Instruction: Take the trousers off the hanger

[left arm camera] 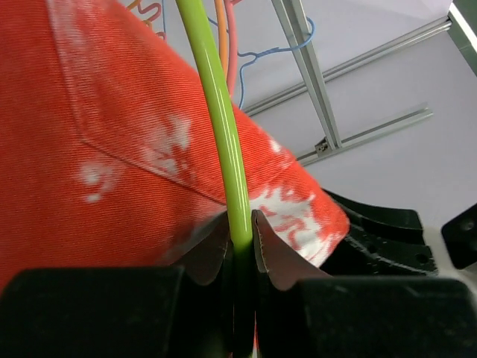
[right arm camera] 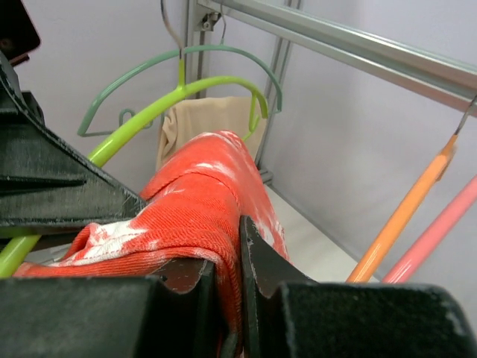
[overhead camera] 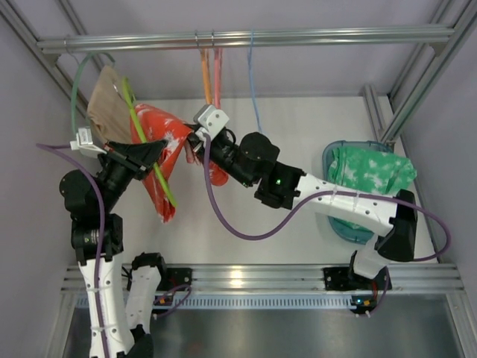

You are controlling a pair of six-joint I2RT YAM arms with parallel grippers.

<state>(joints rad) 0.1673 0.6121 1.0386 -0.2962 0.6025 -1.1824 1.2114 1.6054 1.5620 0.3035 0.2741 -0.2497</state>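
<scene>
The red-orange trousers point(overhead camera: 159, 153) with white marks hang over the lime hanger point(overhead camera: 149, 149), held in the air left of centre. My left gripper point(overhead camera: 153, 153) is shut on the hanger's bar point(left arm camera: 223, 142); the trousers point(left arm camera: 112, 142) drape behind the bar. My right gripper point(overhead camera: 195, 142) is shut on a fold of the trousers point(right arm camera: 201, 201) at their right edge. In the right wrist view the lime hanger point(right arm camera: 141, 119) arcs up to the left, behind the cloth.
A teal hanger point(overhead camera: 74, 97) with a tan garment point(overhead camera: 108, 104) hangs at the far left of the rail point(overhead camera: 246, 37). Orange point(overhead camera: 206, 78) and pink hangers hang mid-rail. A bin point(overhead camera: 332, 160) with green-and-white cloth point(overhead camera: 369, 171) stands at the right.
</scene>
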